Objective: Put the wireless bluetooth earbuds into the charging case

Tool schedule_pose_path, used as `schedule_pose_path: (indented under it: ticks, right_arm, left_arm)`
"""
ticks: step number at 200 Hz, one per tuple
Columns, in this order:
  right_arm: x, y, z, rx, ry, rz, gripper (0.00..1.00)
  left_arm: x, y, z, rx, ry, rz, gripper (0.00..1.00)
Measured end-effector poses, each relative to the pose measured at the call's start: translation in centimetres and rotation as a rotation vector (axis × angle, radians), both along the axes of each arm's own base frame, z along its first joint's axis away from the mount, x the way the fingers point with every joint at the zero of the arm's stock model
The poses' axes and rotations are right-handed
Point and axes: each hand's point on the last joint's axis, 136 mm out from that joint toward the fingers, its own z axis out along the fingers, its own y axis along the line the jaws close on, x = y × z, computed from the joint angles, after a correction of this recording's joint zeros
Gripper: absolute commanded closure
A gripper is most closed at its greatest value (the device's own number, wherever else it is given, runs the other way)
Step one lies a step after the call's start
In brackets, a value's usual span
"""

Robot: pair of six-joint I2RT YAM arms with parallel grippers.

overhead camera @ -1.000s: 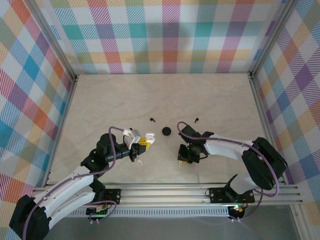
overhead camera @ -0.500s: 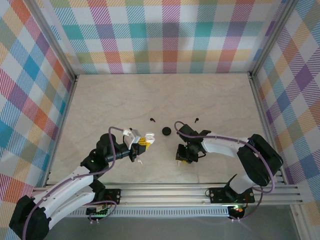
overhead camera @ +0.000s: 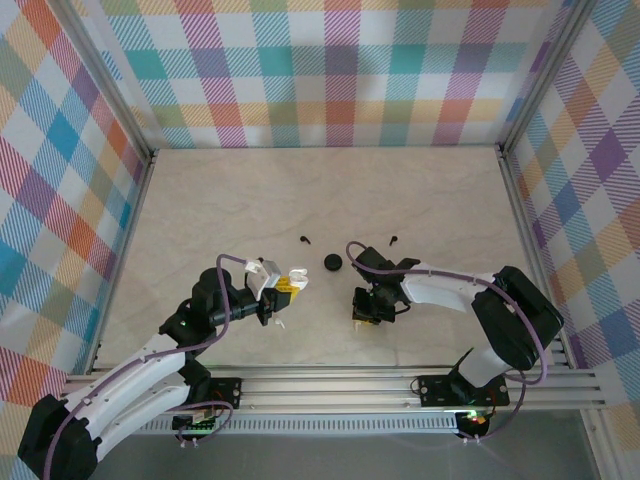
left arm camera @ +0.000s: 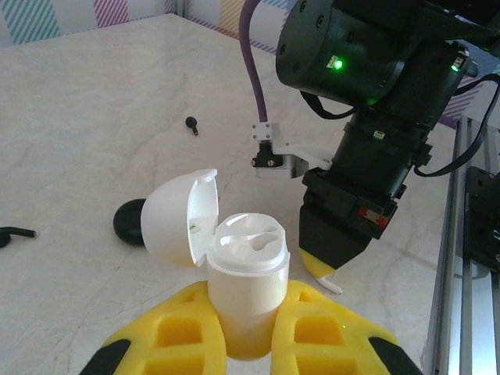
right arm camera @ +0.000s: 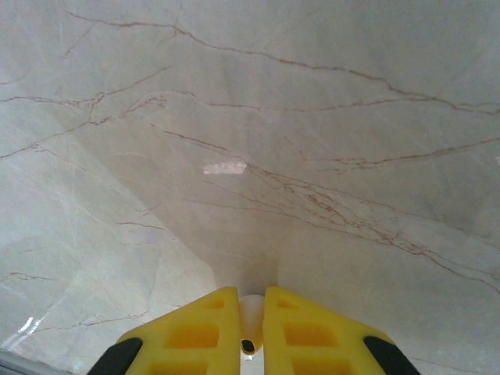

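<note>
Yellow jaws, white case, veined cream desk.
The left gripper (left arm camera: 244, 312) has yellow jaws clasping a white charging case (left arm camera: 244, 266); the right gripper (right arm camera: 251, 297) has yellow jaws pinching a white earbud (right arm camera: 250, 316). Beyond the left jaws lie a black round case (left arm camera: 129, 221) and two black earbuds (left arm camera: 191, 123). The desk (right arm camera: 234, 117) is cream marble with brown veins; the walls (overhead camera: 340, 70) are pastel plaid.

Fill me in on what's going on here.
The left gripper holds a white charging case, its lid flipped open and both slots looking empty. The right gripper is pinched on a white earbud down at the table. One black earbud, another black earbud and a black case lie beyond them.
</note>
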Motion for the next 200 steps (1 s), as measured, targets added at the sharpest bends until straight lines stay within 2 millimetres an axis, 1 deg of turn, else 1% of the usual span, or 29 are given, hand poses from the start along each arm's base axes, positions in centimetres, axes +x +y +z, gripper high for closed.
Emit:
schedule_pose_path:
  ticks: [15,30,71,101,113,123,135,164,171,183,200]
  right_arm:
    - [0.2,-0.1,0.2,-0.004,-0.018,-0.002,0.90]
    - [0.8,-0.3,1.0,0.001,-0.064,-0.002,0.91]
    - [2.7,-0.3,4.0,0.037,-0.227,0.003,0.92]
    - [3.8,-0.3,5.8,0.052,-0.324,0.028,0.94]
    - [4.4,0.0,7.0,0.064,-0.370,0.047,0.93]
    - [5.0,0.5,8.4,0.083,-0.414,0.067,0.93]
    - [5.8,1.4,10.6,0.119,-0.476,0.094,0.93]
    - [7.8,4.0,17.5,0.248,-0.670,0.182,0.95]
    - [8.0,4.6,18.9,0.282,-0.713,0.207,0.95]
    - [8.0,5.3,20.9,0.334,-0.776,0.248,0.95]
    - [7.6,6.0,22.8,0.393,-0.841,0.308,0.95]
  left_arm:
    - [0.0,0.0,0.0,-0.002,0.001,0.000,1.00]
    - [0.2,-0.1,0.2,-0.011,0.001,0.002,1.00]
    - [0.8,-0.8,-0.4,-0.027,0.037,0.001,1.00]
    - [0.9,-0.9,0.0,-0.056,0.025,0.006,1.00]
    - [0.9,-0.8,0.0,-0.065,0.022,0.007,1.00]
    - [0.8,-0.8,0.2,-0.073,0.015,0.007,1.00]
    - [0.7,-0.7,0.6,-0.087,0.000,0.007,1.00]
    - [0.5,-0.8,2.3,-0.130,-0.057,-0.004,1.00]
    - [0.4,-0.9,2.6,-0.140,-0.067,-0.012,1.00]
    - [0.3,-1.0,3.0,-0.156,-0.081,-0.029,1.00]
    - [0.0,-1.3,3.7,-0.180,-0.097,-0.054,1.00]
